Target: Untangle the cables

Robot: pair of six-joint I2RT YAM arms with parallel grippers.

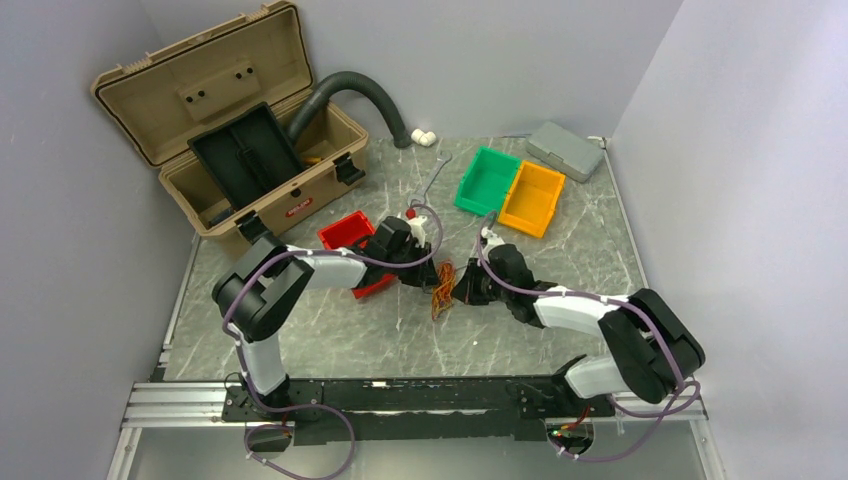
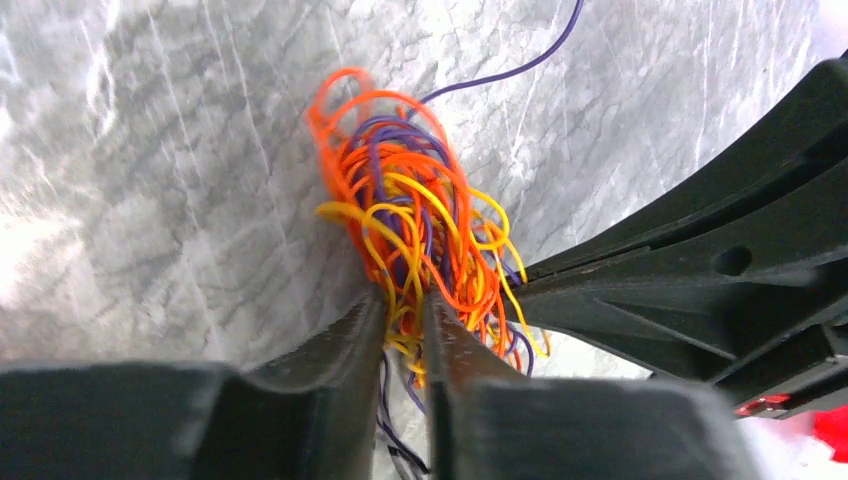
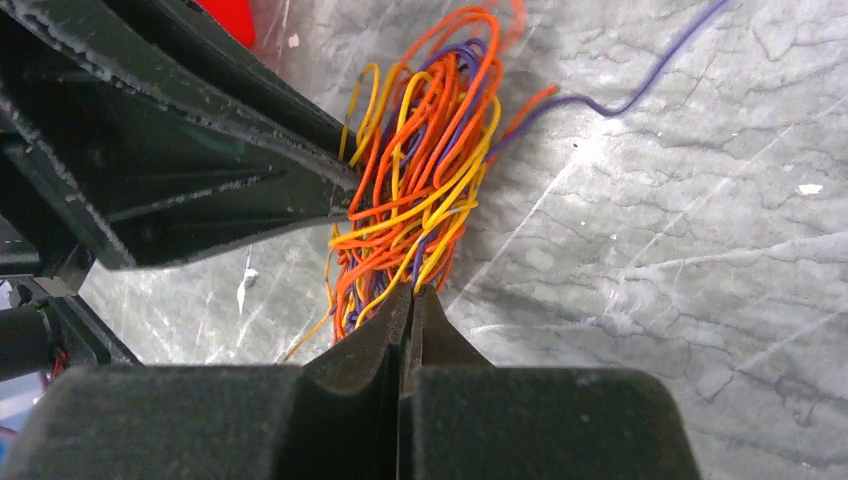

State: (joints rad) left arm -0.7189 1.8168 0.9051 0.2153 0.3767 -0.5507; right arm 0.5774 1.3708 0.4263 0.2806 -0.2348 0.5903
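Observation:
The cables [image 1: 441, 290] are a small tangle of thin orange, yellow and purple wires on the marble tabletop, between the two arms. My left gripper [image 1: 428, 277] comes at it from the left. In the left wrist view its jaws [image 2: 405, 305] stand narrow, with a bunch of yellow and orange strands of the tangle [image 2: 410, 210] pinched between them. From the right, my right gripper [image 1: 458, 291] meets the tangle. Its jaws [image 3: 413, 290] are pressed together, nipping a few strands at the lower edge of the bundle [image 3: 425, 170]. One purple strand [image 3: 640, 95] trails away across the table.
An open tan toolbox [image 1: 230, 130] with a dark corrugated hose [image 1: 360, 90] stands at the back left. A red bin [image 1: 345, 232] sits just behind my left gripper. Green [image 1: 487, 180] and yellow [image 1: 533, 198] bins and a grey case [image 1: 564, 150] are at the back right.

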